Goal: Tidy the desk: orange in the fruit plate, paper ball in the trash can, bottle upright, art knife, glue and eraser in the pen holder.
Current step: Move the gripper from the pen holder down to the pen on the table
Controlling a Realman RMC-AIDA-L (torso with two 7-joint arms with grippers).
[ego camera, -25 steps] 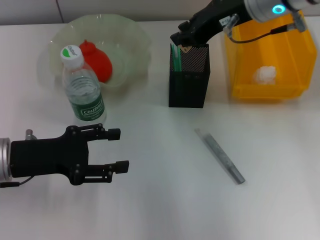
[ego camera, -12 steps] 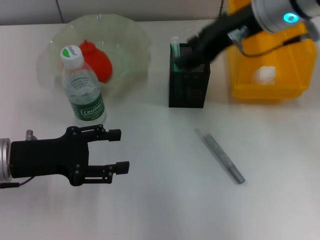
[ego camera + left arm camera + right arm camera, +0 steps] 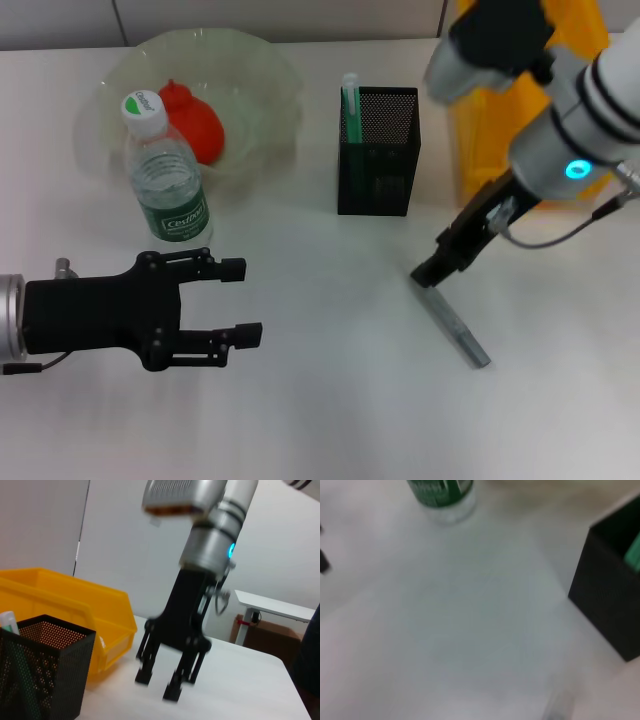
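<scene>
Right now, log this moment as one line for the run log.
right tool: open, over upper end of art knife on desk | left tool: open, idle | orange in fruit plate | bottle upright

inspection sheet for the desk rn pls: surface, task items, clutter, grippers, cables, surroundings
Surface: white desk, nothing spilled.
Job's things: orange in fruit plate; bottle upright; glue in pen holder; art knife flat on the desk; trash can right of the holder.
Clutter: nothing seen.
Grippers: left gripper open, parked near the bottle; right gripper open over the knife's end.
Cables: one looping off the right wrist.
Surroundings: grey wall, another table.
</scene>
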